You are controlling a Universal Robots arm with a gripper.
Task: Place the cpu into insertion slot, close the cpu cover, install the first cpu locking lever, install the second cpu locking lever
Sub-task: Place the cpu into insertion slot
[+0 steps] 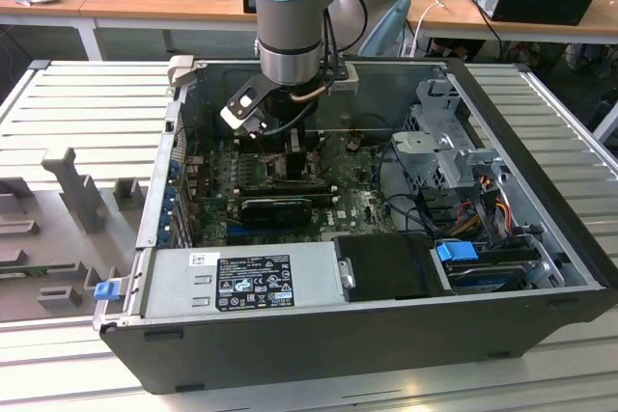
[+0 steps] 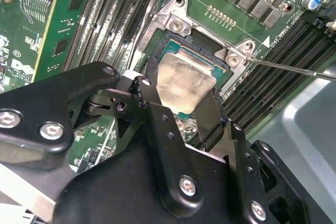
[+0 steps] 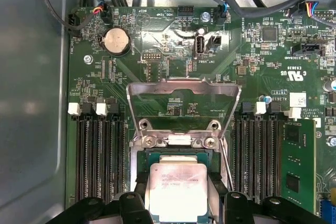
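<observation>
The gripper [image 1: 290, 147] is being held still in an open computer case [image 1: 338, 344] of dark sheet metal, as is being shown in the exterior view. In both wrist views its two black fingers [image 2: 152, 95], matt and angular with round screw heads, are being held open around the cpu [image 2: 186, 80], one finger at each of two opposite edges.

The cpu [image 3: 176, 187] is being seen as a small flat square with a pale, brushed silver top and softly rounded corners. It is lying in the insertion slot [image 3: 178, 153], a square socket with a dark surround, and a thin bluish-green border is showing around the silver top. Whether the chip is already being seated fully in the socket cannot be told.

The cpu cover [image 3: 134, 107], a thin frame of shiny metal with a cut-out centre, is being kept raised behind the slot on its hinge side, so the green board [image 3: 262, 77] is being seen through its opening. In the second wrist view the slot [image 2: 197, 42] is being flanked by bright metal brackets, and a thin straight metal rod [image 2: 289, 67] is being seen running outward from one corner of it.

Long black ribbed memory slots [image 3: 100, 156] are lying on both sides of the socket. A round, shiny coin battery [image 3: 116, 40] is sitting further away on the board.
</observation>
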